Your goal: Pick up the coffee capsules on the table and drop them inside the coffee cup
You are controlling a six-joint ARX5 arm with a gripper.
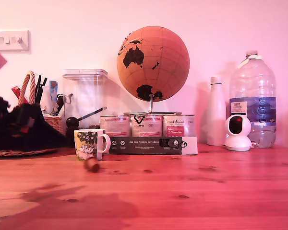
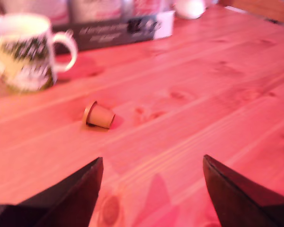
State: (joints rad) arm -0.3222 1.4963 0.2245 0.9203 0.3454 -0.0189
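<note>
One brown coffee capsule lies on its side on the wooden table, just in front of the coffee cup. The cup is a short mug with a green-and-yellow print and a white handle. In the exterior view the capsule rests close below the cup. My gripper hovers over the table short of the capsule. It is partly open, with nothing between its dark fingers. The dark bulk of the arm fills the exterior view's left edge.
Behind the cup stand a dark flat box, three tins, a globe and a clear container with a black scoop. A wicker basket is on the exterior view's left; a white bottle, water bottle and white camera on its right.
</note>
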